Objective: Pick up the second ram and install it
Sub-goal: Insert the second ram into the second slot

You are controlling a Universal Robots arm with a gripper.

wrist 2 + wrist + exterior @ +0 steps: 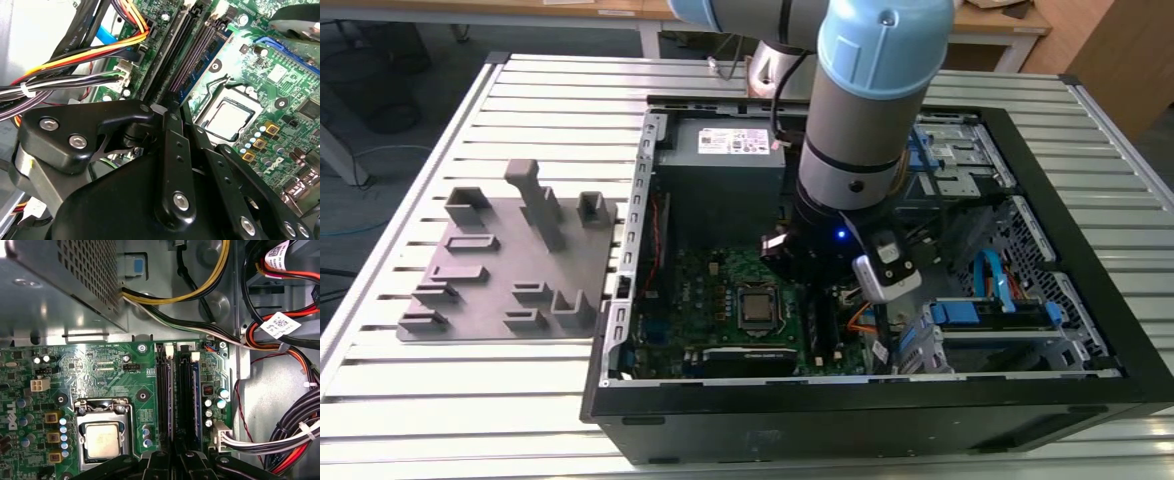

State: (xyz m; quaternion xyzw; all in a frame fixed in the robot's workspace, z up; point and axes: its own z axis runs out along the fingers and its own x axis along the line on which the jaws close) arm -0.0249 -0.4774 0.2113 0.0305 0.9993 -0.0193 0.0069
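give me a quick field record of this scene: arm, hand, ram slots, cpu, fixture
arm: reaching down into the open computer case
hand: low over the RAM slots, beside the CPU socket
second ram: dark stick standing in the slot nearest the cables
cables: bundled beside the slots
fixture plate: on the table, the exterior view's left of the case

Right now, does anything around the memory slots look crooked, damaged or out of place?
Nothing stands out. The claw sits low over the memory slots beside the CPU socket. The slots run straight and parallel, and the cables lie clear of them. Whether the second ram is fully seated I cannot tell.
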